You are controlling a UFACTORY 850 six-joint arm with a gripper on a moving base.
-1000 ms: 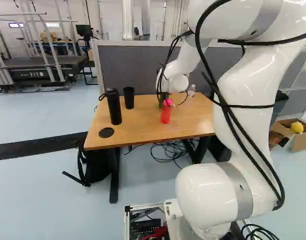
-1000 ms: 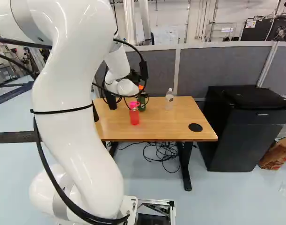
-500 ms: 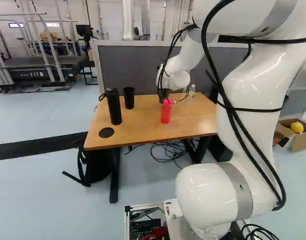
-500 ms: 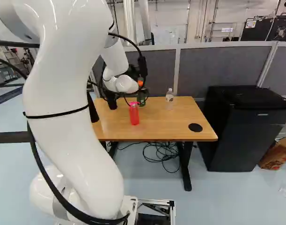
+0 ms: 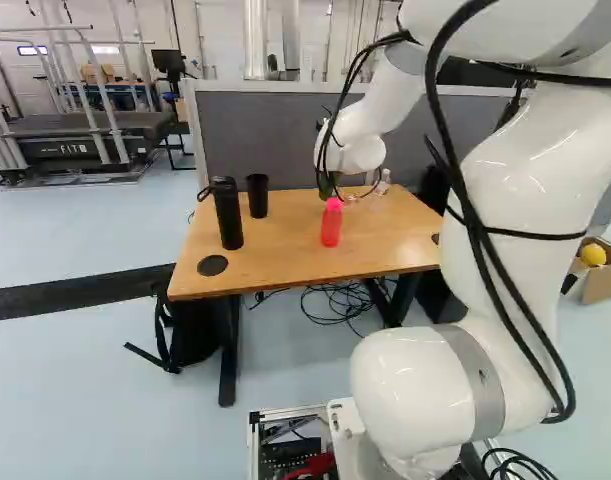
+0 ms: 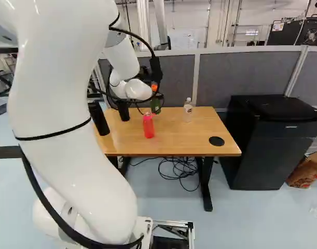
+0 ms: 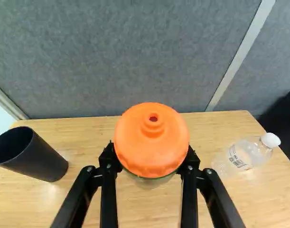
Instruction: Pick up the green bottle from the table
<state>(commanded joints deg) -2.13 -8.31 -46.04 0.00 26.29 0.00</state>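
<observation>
1. The orange-capped green bottle is clamped between both fingers of the black two-fingered gripper.
2. It is held above the rectangular brown wooden table, behind the red bottle.

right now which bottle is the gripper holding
The orange-capped green bottle, clamped between the fingers of the black gripper; the pink-red bottle and the white-capped clear plastic bottle stand on the table.

Arm: glossy white, rounded
Band: grey, around the lowest joint
Cables: black, above the lowest joint
Strap: thin, black
Fingers: black, pale round screws
</observation>
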